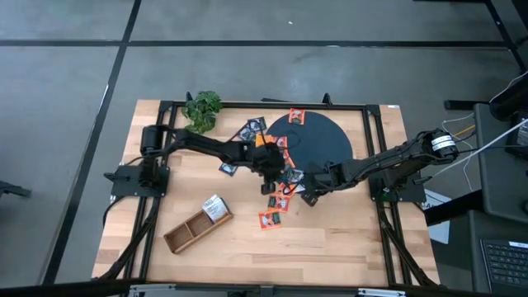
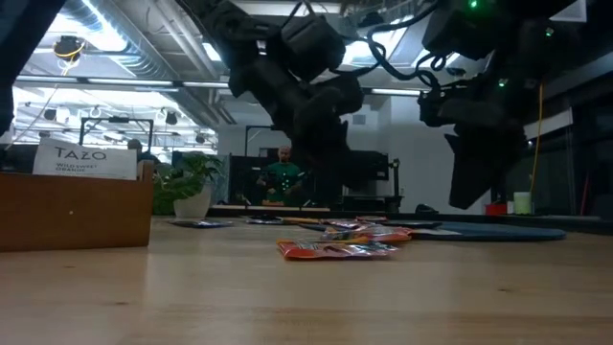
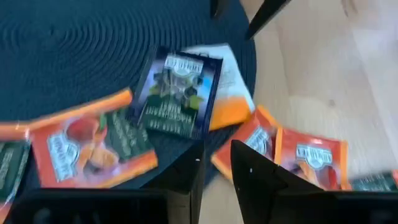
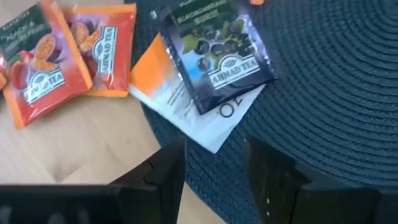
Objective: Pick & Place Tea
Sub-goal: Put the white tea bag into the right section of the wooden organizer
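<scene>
- Left gripper (image 1: 276, 167) hovers low over the near-left edge of the dark round mat (image 1: 318, 139), fingers (image 3: 186, 171) slightly parted, holding nothing.
- Tea sachets (image 1: 280, 190) lie scattered beneath and beside it; a dark blue one (image 4: 217, 53) overlaps a white one.
- Right gripper (image 1: 307, 191) hovers just right, fingers apart, empty.

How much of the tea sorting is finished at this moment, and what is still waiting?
Done: only a white sachet or so stands in the wooden tray.

In hand: nothing is gripped. The left gripper and right gripper both hover with empty fingers over the blue-black sachet at the dark mat's edge.

Left: most sachets, such as the orange ones, lie scattered on the table.
</scene>
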